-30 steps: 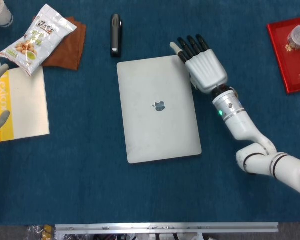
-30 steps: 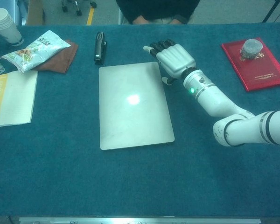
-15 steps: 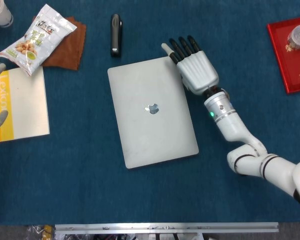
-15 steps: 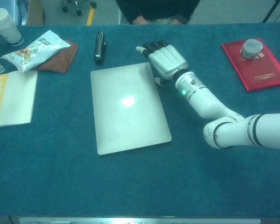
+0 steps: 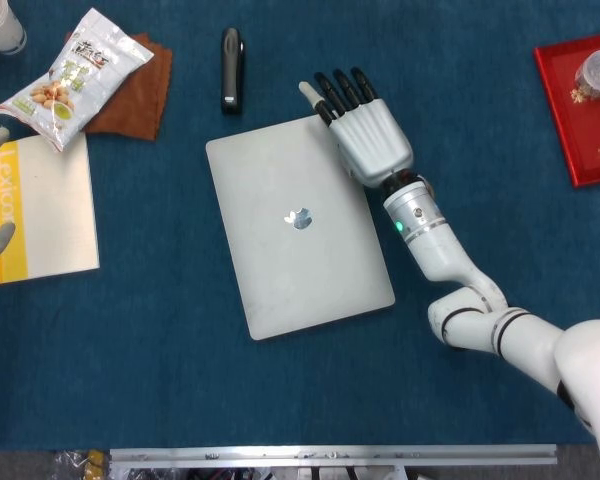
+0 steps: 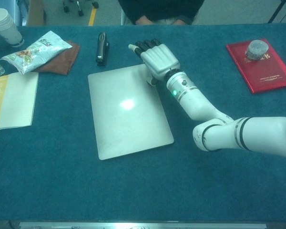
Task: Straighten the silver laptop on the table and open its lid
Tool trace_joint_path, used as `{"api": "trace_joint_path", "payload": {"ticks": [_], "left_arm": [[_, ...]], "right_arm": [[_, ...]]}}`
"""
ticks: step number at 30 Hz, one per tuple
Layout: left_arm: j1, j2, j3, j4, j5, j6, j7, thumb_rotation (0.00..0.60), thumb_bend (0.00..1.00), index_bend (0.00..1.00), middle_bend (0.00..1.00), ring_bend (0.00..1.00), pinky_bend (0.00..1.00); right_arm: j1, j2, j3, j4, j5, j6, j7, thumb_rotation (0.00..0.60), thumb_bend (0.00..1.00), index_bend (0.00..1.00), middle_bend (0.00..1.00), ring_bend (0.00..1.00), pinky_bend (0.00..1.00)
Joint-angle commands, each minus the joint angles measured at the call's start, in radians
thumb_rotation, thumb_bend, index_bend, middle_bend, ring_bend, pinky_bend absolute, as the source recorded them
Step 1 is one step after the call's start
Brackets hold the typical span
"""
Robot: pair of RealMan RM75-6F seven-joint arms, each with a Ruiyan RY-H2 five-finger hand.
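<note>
Open table (image 5: 180, 380) lies around the silver laptop (image 5: 298, 225), except a black stapler (image 5: 231, 68) just behind it.

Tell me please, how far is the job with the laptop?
Done: the laptop has been turned part way. The laptop lies tilted on the table, lid closed. In hand: the right hand presses its far right corner, seemingly to turn it. Left: squaring it up, then opening the lid.

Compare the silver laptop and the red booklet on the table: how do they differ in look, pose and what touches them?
The silver laptop is plain grey with a logo on its closed lid; the red booklet is bright red with gold print. The laptop lies skewed near the table's middle and is larger; the booklet sits at the far right edge. The right hand rests at the laptop's far right corner; a small round container sits on the booklet. Both lie flat and closed.
</note>
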Motion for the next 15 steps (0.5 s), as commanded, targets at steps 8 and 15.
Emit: {"api": "trace_joint_path", "payload": {"ticks": [8, 15], "left_arm": [[-0.011, 0.05, 0.016, -0.057, -0.001, -0.057, -0.042, 0.6, 0.27, 0.09, 0.11, 0.02, 0.05], [-0.025, 0.036, 0.032, -0.072, 0.029, -0.089, 0.041, 0.6, 0.27, 0.2, 0.21, 0.11, 0.09]], "right_arm": [[-0.025, 0.129, 0.037, -0.195, 0.014, 0.047, 0.023, 0.6, 0.21, 0.0, 0.05, 0.0, 0.08], [-0.094, 0.307, 0.039, -0.464, 0.041, 0.076, -0.071, 0.6, 0.19, 0.0, 0.05, 0.0, 0.09]]}}
